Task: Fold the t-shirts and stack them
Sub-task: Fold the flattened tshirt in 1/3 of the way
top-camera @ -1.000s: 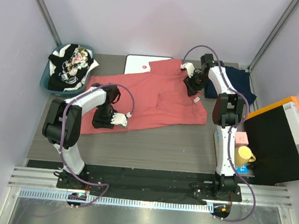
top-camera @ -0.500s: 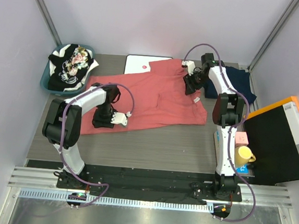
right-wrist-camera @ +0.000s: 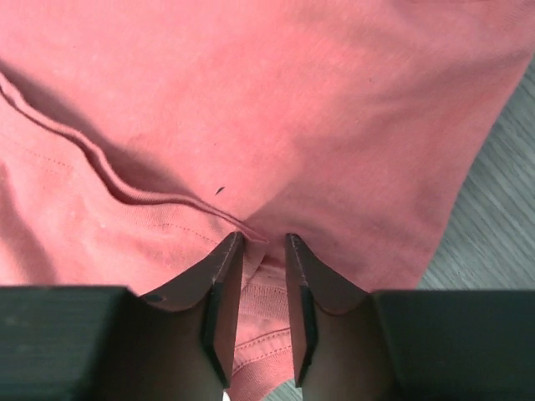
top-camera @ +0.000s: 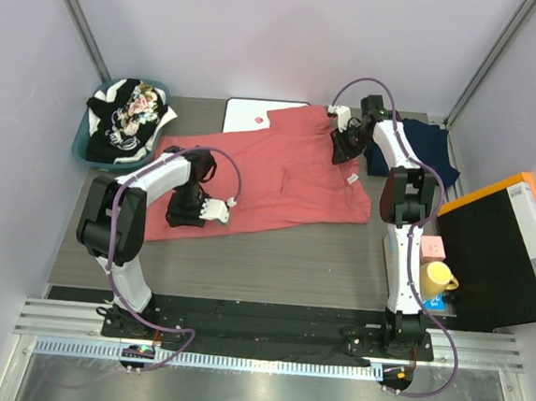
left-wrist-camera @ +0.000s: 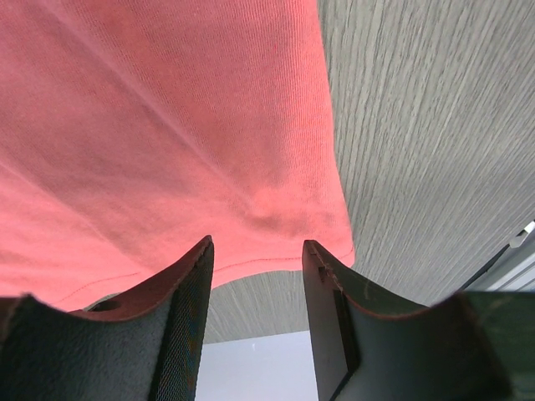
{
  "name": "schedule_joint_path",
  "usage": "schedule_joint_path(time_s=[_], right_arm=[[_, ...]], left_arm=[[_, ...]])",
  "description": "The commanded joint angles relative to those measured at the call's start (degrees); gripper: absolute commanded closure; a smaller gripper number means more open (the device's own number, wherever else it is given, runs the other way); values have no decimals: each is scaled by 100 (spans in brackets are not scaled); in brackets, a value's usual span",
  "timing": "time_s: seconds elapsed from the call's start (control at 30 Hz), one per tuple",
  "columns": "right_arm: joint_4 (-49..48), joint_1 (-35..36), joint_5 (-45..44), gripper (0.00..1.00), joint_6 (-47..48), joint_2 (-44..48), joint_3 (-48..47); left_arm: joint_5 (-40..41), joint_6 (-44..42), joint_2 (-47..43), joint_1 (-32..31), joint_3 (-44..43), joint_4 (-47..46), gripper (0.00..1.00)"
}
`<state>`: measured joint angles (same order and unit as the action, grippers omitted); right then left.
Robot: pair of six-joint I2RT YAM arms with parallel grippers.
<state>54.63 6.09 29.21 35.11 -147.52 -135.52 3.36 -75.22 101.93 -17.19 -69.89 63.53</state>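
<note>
Coral shirt (top-camera: 279, 178): plain, short-sleeved, spread mostly flat on the surface (top-camera: 272, 257). It lies on a slant from near left to far right. The near-left hem lies flat on the wood grain. A long raised crease runs through the cloth at the far right, and a shorter fold sits mid-body. A small white tag shows by the right edge.

Navy shirt (top-camera: 434, 147): plain and dark, at far right, just beside the coral shirt, partly hidden.

Bunched shirts (top-camera: 125, 118): black, white and floral-printed, heaped in a blue basket (top-camera: 83, 151) at the far left corner. Their count cannot be told.
</note>
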Motion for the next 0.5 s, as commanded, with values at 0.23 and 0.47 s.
schedule_joint_path(time_s=[0.23, 0.47], right_arm=[[-172, 59, 14, 87, -66, 30, -168], [-524, 68, -144, 80, 285, 645, 605]], left_arm=[[-54, 60, 125, -21, -201, 142, 53], [-54, 69, 222, -39, -245, 116, 53]])
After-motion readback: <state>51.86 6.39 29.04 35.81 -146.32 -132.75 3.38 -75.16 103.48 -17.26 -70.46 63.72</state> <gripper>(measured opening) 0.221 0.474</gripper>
